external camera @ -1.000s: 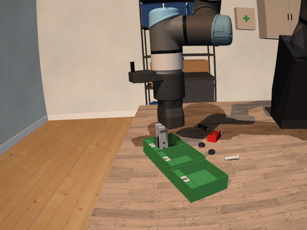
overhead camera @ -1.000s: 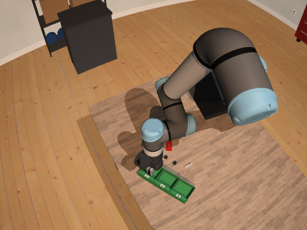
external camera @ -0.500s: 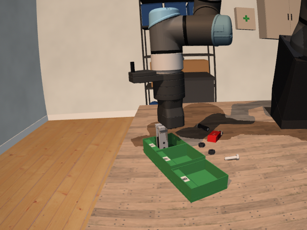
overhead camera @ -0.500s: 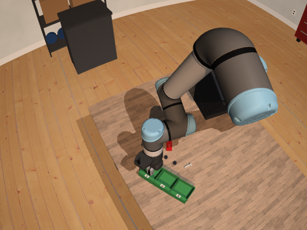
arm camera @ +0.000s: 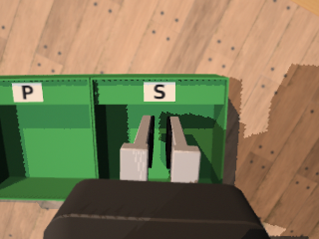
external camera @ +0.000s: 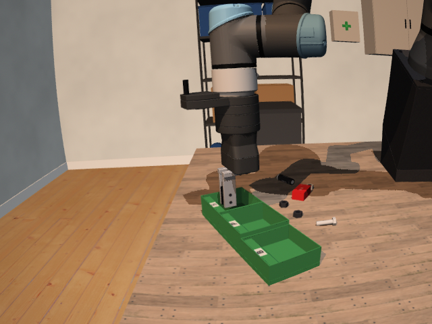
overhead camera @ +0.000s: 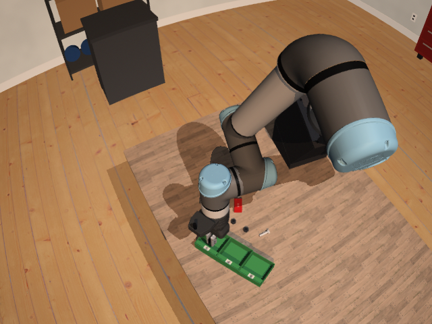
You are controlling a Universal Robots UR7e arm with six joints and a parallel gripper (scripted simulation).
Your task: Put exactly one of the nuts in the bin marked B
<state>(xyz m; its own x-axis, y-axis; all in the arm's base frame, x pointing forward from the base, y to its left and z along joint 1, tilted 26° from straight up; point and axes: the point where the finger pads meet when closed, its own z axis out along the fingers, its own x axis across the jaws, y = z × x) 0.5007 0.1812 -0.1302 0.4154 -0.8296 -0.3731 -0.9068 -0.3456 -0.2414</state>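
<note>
Our arm reaches out from its black pedestal (overhead camera: 300,153) toward the table's left edge, wrist pointing straight down, so our gripper (arm camera: 159,161) hangs inside the end compartment marked S (arm camera: 159,92) of the green bin row (external camera: 296,264). Its fingers stand close together with only a narrow gap, and we see nothing between them, only green floor. The two black nuts (external camera: 283,204) (external camera: 297,213) lie on the table beside the bins' far wall, apart from our gripper, with the white bolt (external camera: 326,221) just beyond and the red block (external camera: 300,192) nearer the pedestal. Bin B (external camera: 258,252), at the row's opposite end, holds nothing we can see.
</note>
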